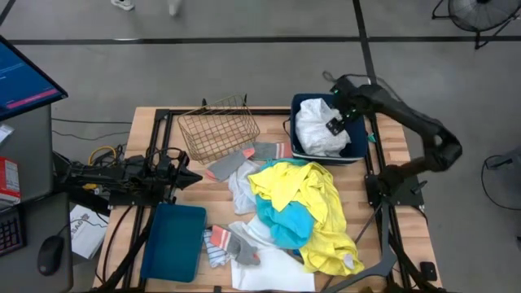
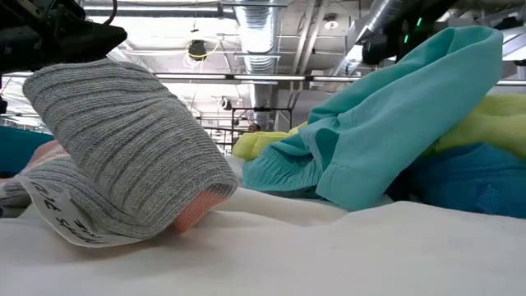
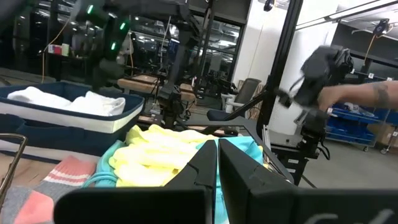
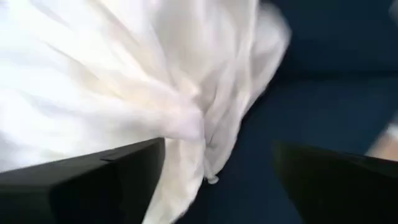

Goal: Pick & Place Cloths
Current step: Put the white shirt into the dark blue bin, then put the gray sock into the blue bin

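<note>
Wooden slatted tabletop [image 1: 146, 122] carries a heap of yellow, teal and white fabric cloths [image 1: 297, 207] at centre. Crumpled white cloth [image 1: 319, 129] lies inside dark blue fabric bin [image 1: 356, 151]; right gripper [image 1: 334, 126] above it, jaws spread. Left gripper [image 1: 189, 177] idle at left, jaws pressed together.

White cloth [image 1: 318, 129] in dark blue bin [image 1: 358, 151]. Yellow garment [image 1: 313, 195] over teal-blue cloth [image 1: 285, 221]. Copper wire basket [image 1: 218, 129]. Second dark blue bin [image 1: 172, 241] by left edge. Grey ribbed sock [image 2: 136, 148] with coral toe. Coral-striped sock [image 1: 213, 238]. White sheet [image 1: 273, 268]. Pale wood table [image 1: 146, 130]. Black arms.
</note>
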You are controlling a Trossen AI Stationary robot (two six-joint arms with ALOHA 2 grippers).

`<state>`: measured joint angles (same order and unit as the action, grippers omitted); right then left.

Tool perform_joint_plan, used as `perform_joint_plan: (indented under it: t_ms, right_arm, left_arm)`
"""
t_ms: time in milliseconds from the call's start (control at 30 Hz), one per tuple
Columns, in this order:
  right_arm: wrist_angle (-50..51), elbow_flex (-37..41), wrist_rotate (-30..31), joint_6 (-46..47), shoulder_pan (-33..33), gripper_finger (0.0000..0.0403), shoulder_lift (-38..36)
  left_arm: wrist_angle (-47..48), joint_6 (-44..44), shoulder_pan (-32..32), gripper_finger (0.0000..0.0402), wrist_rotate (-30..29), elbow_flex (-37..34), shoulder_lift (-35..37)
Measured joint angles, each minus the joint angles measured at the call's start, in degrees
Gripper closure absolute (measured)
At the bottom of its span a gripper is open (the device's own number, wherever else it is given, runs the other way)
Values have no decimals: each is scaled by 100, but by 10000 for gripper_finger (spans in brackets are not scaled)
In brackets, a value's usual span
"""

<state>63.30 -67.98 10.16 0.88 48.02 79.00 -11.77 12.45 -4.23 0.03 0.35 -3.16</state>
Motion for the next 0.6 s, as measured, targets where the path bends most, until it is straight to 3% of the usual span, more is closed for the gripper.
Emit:
perform_joint_plan:
  t_ms: [167,367,600]
  right_arm:
    - [449,-602,-505,402,-277,89,-892]
    - [462,-1023,-1969,747,-898,92,-1905]
    - [318,-1172,-2559,1472,-1841,93,-2750]
  left_arm:
    - [-4,0,0,400,0,-1,-1]
    - [-20,0,2,400,0,-1,0]
    - [-35,0,2,400,0,1,0]
